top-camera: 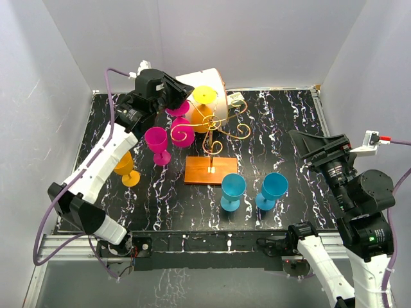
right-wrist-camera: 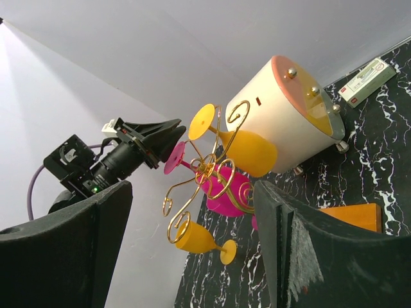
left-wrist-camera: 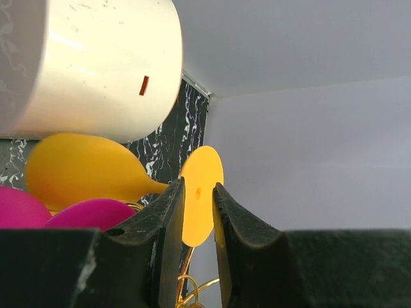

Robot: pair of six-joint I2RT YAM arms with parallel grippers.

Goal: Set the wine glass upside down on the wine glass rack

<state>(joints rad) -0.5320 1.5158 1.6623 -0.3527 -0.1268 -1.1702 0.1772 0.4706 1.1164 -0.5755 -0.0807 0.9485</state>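
Observation:
The gold wire wine glass rack (top-camera: 215, 128) stands on its wooden base (top-camera: 210, 171) mid-table; it also shows in the right wrist view (right-wrist-camera: 212, 170). A yellow wine glass (top-camera: 204, 106) and a pink wine glass (top-camera: 180, 125) hang on it upside down. My left gripper (top-camera: 183, 92) is just behind the pink glass's foot (right-wrist-camera: 174, 157). Its jaws stand a narrow gap apart with nothing between them (left-wrist-camera: 199, 186); the yellow glass's foot (left-wrist-camera: 200, 192) shows beyond. My right gripper (top-camera: 308, 144) is wide open and empty (right-wrist-camera: 192, 244), to the right of the rack.
A white cylinder box (top-camera: 209, 86) lies behind the rack. A pink glass (top-camera: 157, 142) and an orange glass (top-camera: 126, 168) stand left of the rack. Two blue glasses (top-camera: 232, 190) (top-camera: 273, 189) stand in front. A small white item (top-camera: 236, 99) lies at the back.

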